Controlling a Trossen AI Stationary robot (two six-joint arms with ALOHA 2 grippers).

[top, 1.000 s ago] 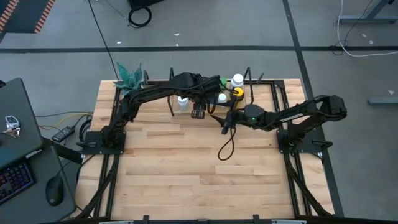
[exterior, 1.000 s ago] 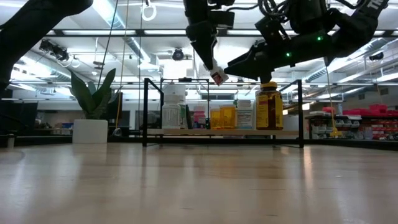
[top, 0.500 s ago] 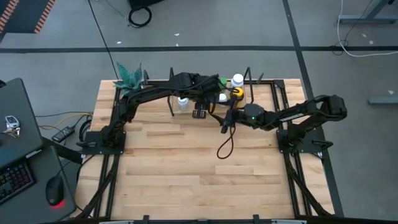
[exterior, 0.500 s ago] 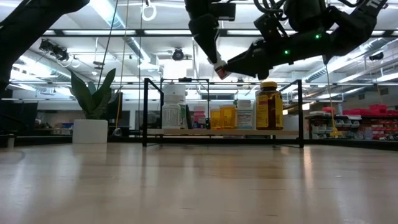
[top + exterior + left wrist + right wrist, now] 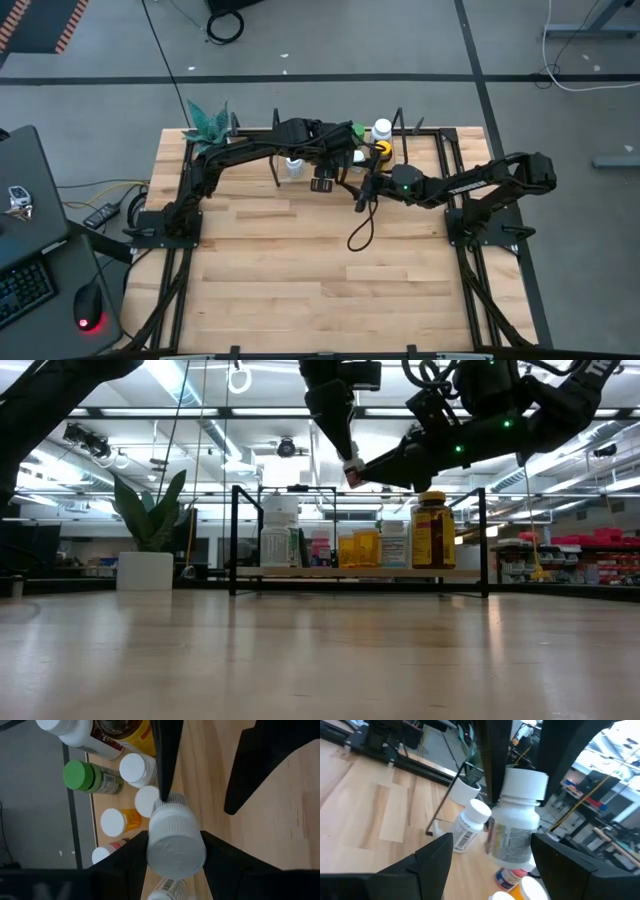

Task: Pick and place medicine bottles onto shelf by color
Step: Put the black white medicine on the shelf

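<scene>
A white bottle with a white cap (image 5: 175,847) hangs in the air just in front of the shelf (image 5: 360,573), with my left gripper (image 5: 322,182) shut on it. My right gripper (image 5: 492,842) reaches in level from the table's right and stands open, its fingers on either side of the bottle's body (image 5: 515,837). Whether one of them touches the bottle, I cannot tell. On the shelf stand other bottles on their bases: white (image 5: 280,532), orange (image 5: 360,548) and a larger amber one (image 5: 433,532). My left gripper pinches the bottle's white cap (image 5: 152,851) between its two fingers, on opposite sides of the cap. The fingers (image 5: 335,420) come from above, slanting down. The bottle hangs below them, cap up and nearly upright, lifted clear of table and shelf.
A green-capped bottle (image 5: 90,776) and several white-capped ones (image 5: 134,769) crowd the shelf behind the held bottle. A white plant pot (image 5: 145,570) stands at the table's far left corner. A black cable loop (image 5: 360,235) hangs under my right arm. Bare wood (image 5: 320,290) fills the near half.
My left gripper has raised the bottle a little, so that it now stands level with my right gripper's fingertips. Neither gripper's jaws have changed.
</scene>
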